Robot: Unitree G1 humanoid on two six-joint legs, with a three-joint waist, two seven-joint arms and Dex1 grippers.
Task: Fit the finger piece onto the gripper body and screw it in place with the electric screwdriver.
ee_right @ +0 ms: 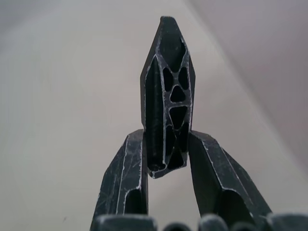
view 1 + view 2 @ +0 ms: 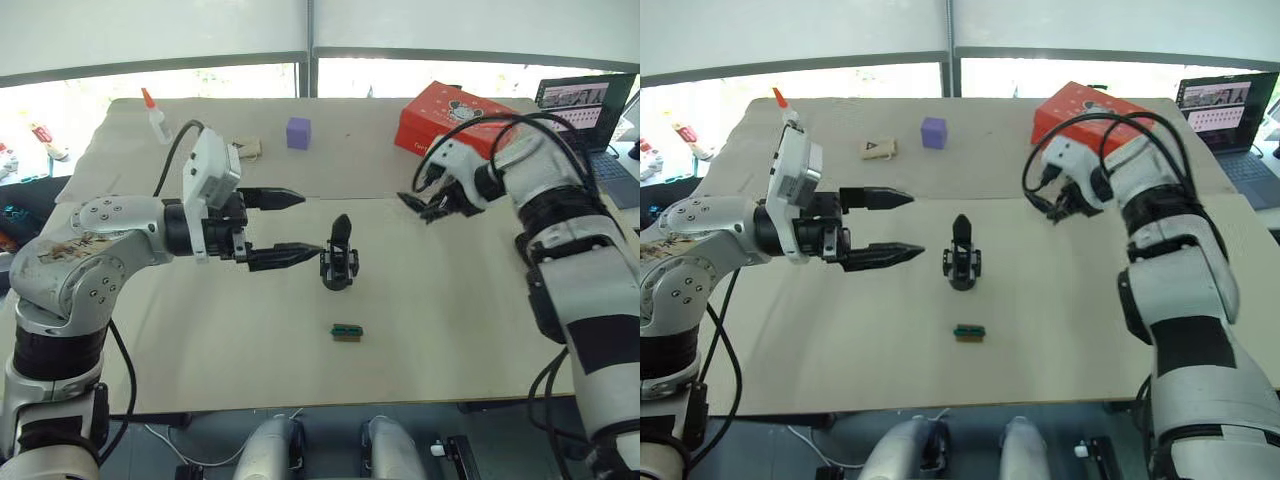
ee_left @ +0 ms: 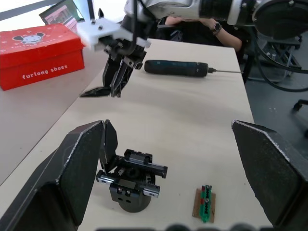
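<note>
The gripper body stands upright at the table's middle, one pointed black finger sticking up from its linkage frame. My left gripper is open just left of it, its lower fingertip well above the body. My right gripper hovers above the table to the right, shut on the finger piece, a black ribbed wedge clamped between its fingers. In the left wrist view the electric screwdriver lies on the table beyond the right gripper, its bit pointing away from the shoebox.
A small green-topped block lies in front of the gripper body. A red shoebox, a purple cube, a glue bottle and a laptop sit along the far side. A person sits to the right of the table.
</note>
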